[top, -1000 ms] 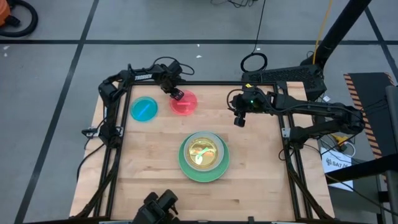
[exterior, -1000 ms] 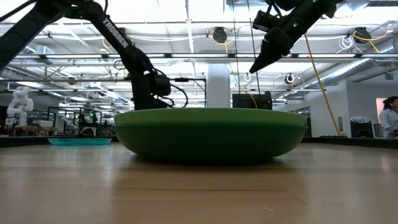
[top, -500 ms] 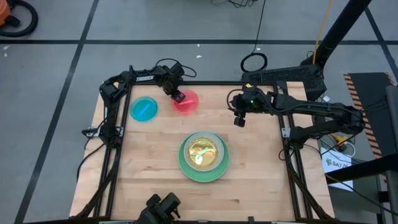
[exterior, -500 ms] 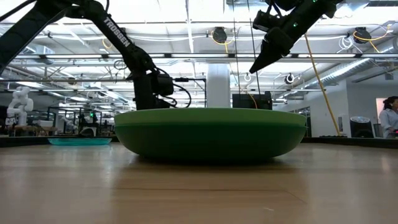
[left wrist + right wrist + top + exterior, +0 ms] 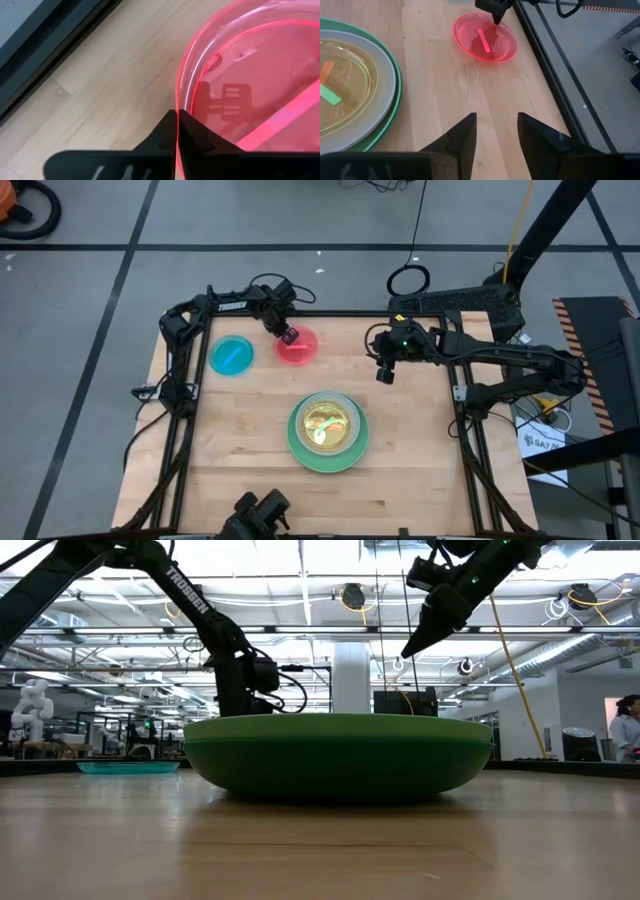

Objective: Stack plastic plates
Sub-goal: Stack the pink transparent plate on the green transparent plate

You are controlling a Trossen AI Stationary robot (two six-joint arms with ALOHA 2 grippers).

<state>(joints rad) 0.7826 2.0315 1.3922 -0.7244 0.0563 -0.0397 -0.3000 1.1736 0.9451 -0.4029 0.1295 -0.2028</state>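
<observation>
A small pink-red plate (image 5: 298, 346) lies flat on the table at the far side, and my left gripper (image 5: 288, 335) is shut on its far-left rim. Left of it lies a small translucent blue plate (image 5: 232, 356). In the middle of the table is a stack (image 5: 328, 430): a large green plate (image 5: 340, 755) at the bottom, a paler plate (image 5: 387, 75) on it, and yellowish translucent plates (image 5: 345, 85) on top. My right gripper (image 5: 495, 131) hangs open above the table, right of the pink-red plate (image 5: 485, 42), touching nothing. My left gripper pinches the pink-red plate's rim (image 5: 181, 95) between its two fingers, one finger inside the plate and one outside. The fingers come from above, pointing steeply down. The plate rests flat on the table.
Black frame rails (image 5: 455, 395) run along the table's left, right and far edges. Bare wood lies between the pink-red plate and the stack (image 5: 470, 85) and toward the near edge. A person (image 5: 627, 725) stands far off in the room.
My left gripper has shut on the pink-red plate's rim while staying in place. The plate stays on the table.
</observation>
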